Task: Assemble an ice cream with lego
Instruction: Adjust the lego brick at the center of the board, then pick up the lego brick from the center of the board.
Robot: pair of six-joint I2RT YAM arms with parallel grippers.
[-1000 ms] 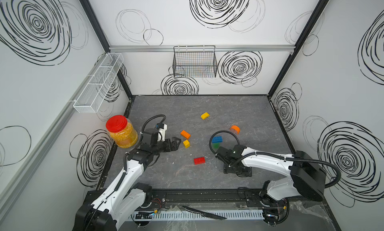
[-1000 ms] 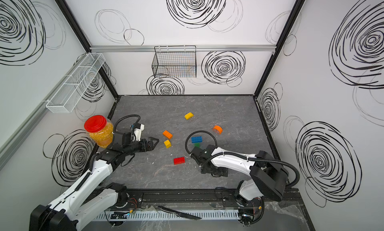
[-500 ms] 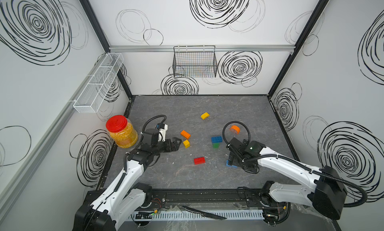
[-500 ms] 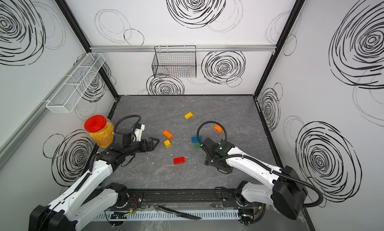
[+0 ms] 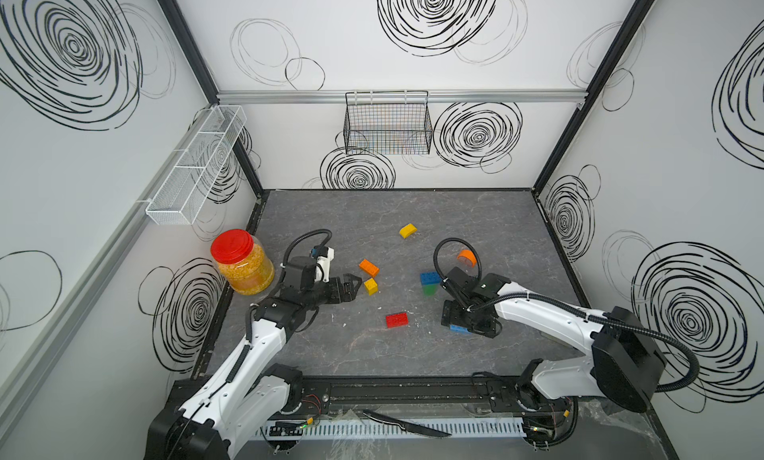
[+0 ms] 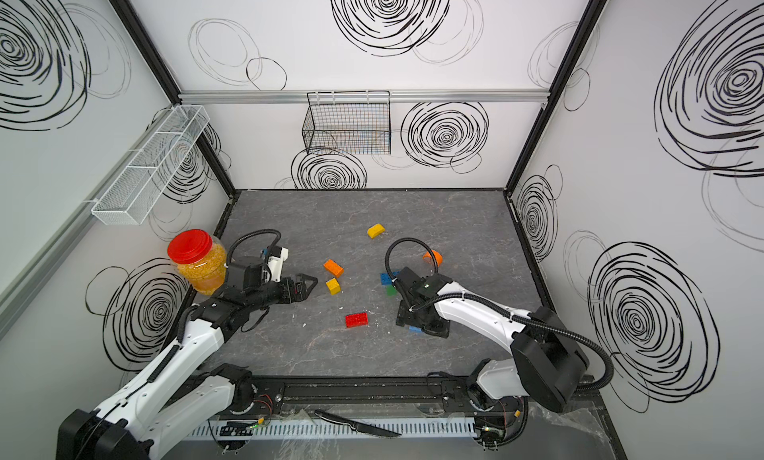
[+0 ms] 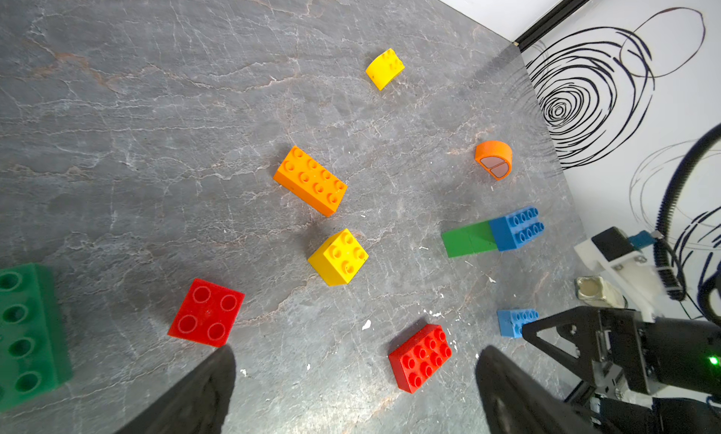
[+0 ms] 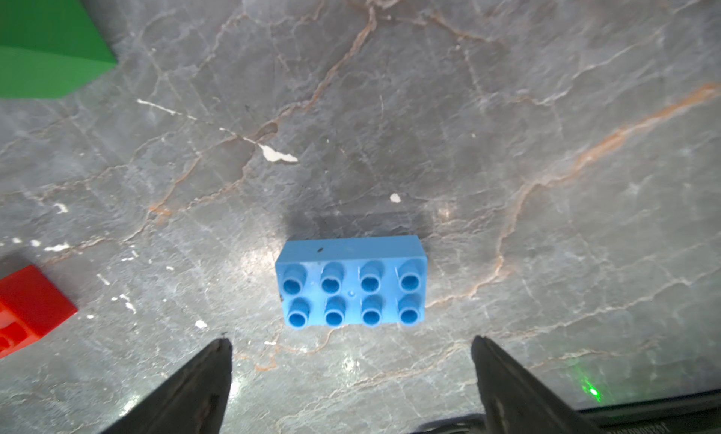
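Swung back from the right, my right jaws hang wide and empty over the light-blue 8-stud brick [image 8: 351, 284], flat on the table [image 8: 507, 100]. Looks light, stiff, slick; I'd pinch its 2 smooth short ends. Left jaws wide too.

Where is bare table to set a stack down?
Bare: back strip, back wall to yellow rounded brick; front strip, long red brick to front rail. Crowded: mid-table, from orange brick to the right claw over the light blue brick.
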